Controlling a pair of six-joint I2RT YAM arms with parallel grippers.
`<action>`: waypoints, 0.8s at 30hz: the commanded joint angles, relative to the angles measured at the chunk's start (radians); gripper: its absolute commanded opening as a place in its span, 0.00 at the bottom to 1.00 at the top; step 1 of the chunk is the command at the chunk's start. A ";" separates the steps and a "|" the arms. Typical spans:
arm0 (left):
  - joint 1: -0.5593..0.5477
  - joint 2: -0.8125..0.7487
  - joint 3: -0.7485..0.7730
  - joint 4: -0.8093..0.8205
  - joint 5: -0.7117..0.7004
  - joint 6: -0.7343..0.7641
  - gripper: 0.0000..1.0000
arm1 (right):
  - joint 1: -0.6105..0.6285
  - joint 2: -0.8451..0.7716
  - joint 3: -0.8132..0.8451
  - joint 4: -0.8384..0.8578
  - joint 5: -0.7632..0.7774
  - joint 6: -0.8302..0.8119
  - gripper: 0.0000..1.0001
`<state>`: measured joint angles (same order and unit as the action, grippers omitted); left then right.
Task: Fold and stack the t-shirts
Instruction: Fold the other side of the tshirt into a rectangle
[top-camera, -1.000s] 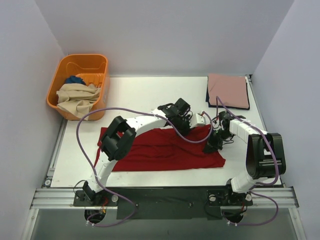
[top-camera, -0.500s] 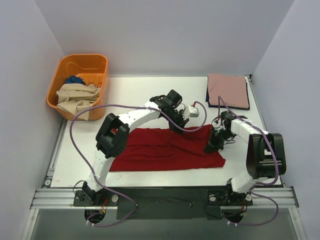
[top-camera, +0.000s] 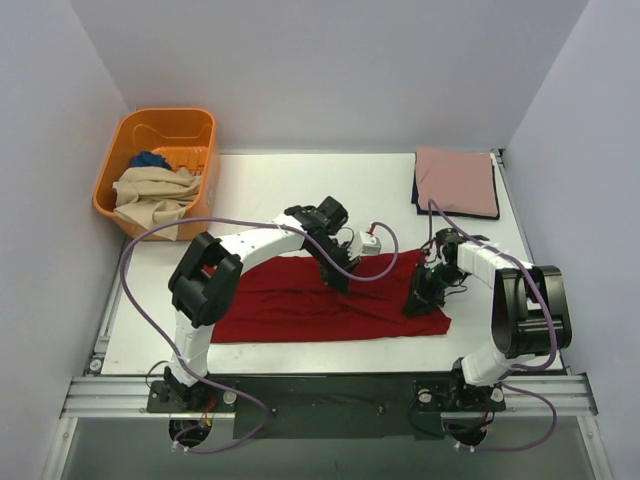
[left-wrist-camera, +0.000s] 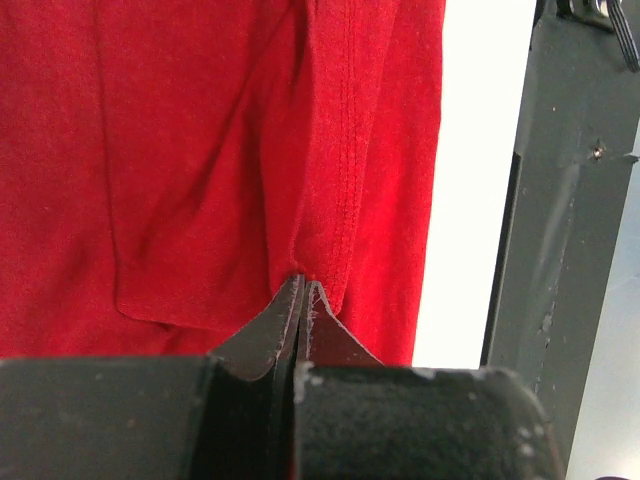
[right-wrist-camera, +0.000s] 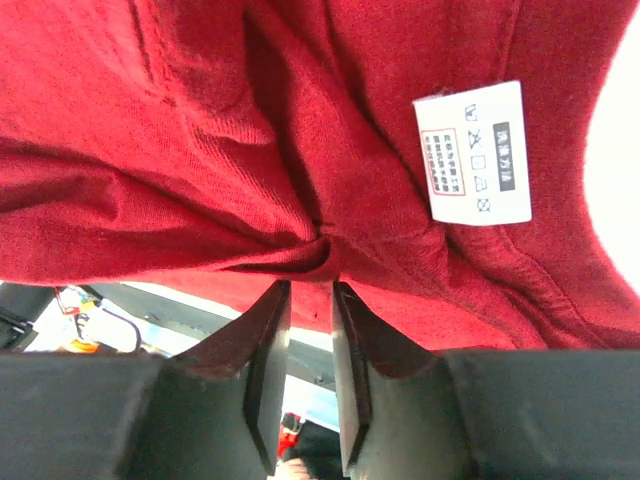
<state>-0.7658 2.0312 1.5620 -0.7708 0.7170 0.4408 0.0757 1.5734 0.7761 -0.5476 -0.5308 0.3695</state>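
The dark red t-shirt (top-camera: 290, 305) lies spread across the near half of the table. My left gripper (top-camera: 337, 272) is over its upper middle, and in the left wrist view it (left-wrist-camera: 303, 282) is shut on a hemmed fold of the red cloth (left-wrist-camera: 200, 150). My right gripper (top-camera: 418, 300) is at the shirt's right end. In the right wrist view it (right-wrist-camera: 310, 290) stands slightly open, with the bunched red cloth (right-wrist-camera: 250, 130) just past the tips and nothing between the fingers. A white care label (right-wrist-camera: 470, 152) shows there. A folded dusty pink t-shirt (top-camera: 457, 180) lies on a navy one (top-camera: 415, 190) at the back right.
An orange basket (top-camera: 205, 125) at the back left holds a beige shirt (top-camera: 150, 195) and a blue one (top-camera: 150, 158). Purple cables loop over both arms. The black base rail (top-camera: 320, 400) runs along the near edge of the white table (top-camera: 280, 190).
The left gripper has closed on a fold of the shirt and moved toward the near side. The right gripper's jaws have parted slightly from the cloth.
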 joint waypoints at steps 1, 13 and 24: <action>-0.003 -0.042 -0.040 0.024 0.019 0.036 0.00 | 0.006 -0.033 0.009 -0.075 -0.004 -0.015 0.27; -0.003 -0.042 -0.068 -0.061 0.050 0.132 0.00 | 0.002 -0.143 0.100 -0.149 0.060 0.006 0.49; -0.004 -0.054 -0.077 0.021 0.035 0.045 0.00 | 0.045 -0.003 0.060 0.003 -0.005 0.060 0.46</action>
<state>-0.7666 2.0171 1.4887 -0.7807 0.7242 0.5030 0.0948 1.5555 0.8650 -0.5751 -0.5053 0.3931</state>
